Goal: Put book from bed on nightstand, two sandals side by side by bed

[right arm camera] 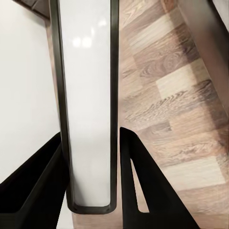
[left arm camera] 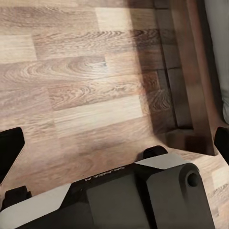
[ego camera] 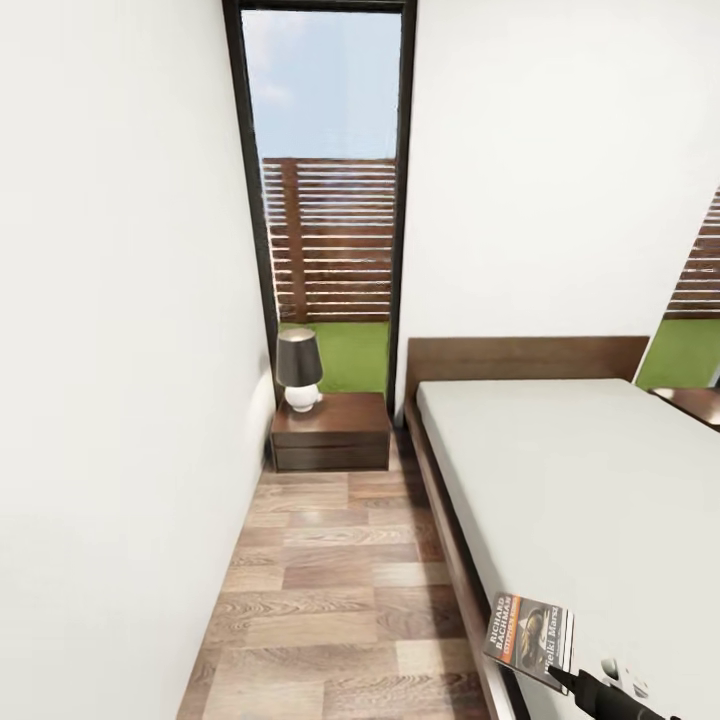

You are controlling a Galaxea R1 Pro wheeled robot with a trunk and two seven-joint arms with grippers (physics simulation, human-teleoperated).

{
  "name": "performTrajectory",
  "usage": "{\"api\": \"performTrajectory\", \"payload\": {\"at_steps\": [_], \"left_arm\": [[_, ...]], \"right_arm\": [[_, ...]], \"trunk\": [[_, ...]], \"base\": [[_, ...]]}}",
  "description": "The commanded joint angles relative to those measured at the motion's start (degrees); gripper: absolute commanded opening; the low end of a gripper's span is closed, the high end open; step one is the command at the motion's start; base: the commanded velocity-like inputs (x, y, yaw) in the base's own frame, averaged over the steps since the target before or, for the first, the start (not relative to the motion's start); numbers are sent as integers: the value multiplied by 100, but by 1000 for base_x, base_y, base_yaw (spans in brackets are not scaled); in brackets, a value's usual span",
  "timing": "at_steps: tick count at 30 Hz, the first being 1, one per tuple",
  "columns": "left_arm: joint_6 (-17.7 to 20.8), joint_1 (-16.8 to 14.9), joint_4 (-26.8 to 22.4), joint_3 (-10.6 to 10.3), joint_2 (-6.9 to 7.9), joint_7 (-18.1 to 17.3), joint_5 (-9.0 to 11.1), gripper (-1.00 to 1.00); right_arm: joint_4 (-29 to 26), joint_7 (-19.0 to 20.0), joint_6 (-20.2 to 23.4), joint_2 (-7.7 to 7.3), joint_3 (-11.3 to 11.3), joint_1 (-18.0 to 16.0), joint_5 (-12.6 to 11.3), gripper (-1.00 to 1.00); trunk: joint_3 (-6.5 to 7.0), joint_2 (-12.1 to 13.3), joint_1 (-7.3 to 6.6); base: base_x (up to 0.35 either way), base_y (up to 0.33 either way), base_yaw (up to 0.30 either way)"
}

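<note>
The book (ego camera: 530, 635), a thin paperback with white lettering and an orange band, hangs over the left edge of the bed (ego camera: 600, 480), held by my right gripper (ego camera: 565, 682). In the right wrist view the book (right arm camera: 88, 95) runs edge-on between the two black fingers, which are shut on it (right arm camera: 90, 136). A dark nightstand (ego camera: 330, 432) stands at the far end of the aisle, beside the headboard. My left gripper (left arm camera: 117, 141) is open over bare floor near the bed frame's corner (left arm camera: 200, 138). The sandals are out of view.
A lamp (ego camera: 298, 370) with a dark shade takes up the left half of the nightstand top. A white wall (ego camera: 110, 400) bounds the narrow wood-floor aisle (ego camera: 330, 590) on the left. A tall window (ego camera: 325, 200) lies behind. A second nightstand (ego camera: 695, 400) peeks in far right.
</note>
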Motion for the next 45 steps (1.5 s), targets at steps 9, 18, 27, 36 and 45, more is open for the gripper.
{"api": "performTrajectory", "payload": {"at_steps": [9,18,27,36,45], "left_arm": [[-25,-6,6,-49,2,-17,41,100],[-25,-6,6,-49,0,-17,41,100],[-25,-6,6,-49,1,-17,41,100],[-25,-6,6,-49,2,-17,41,100],[-25,-6,6,-49,2,-17,41,100]], "right_arm": [[-4,14,63,-1,-36,-5,-50,-100],[-4,15,63,-1,-36,-7,-50,-100],[-4,14,63,-1,-36,-7,-50,-100],[-4,14,63,-1,-36,-6,-50,-100],[-4,14,63,-1,-36,-5,-50,-100]], "trunk": [[-13,-13,7],[-13,-13,7],[-13,-13,7],[-13,-13,7],[-13,-13,7]], "base": [[316,0,0],[322,0,0],[323,0,0],[323,0,0],[323,0,0]]}}
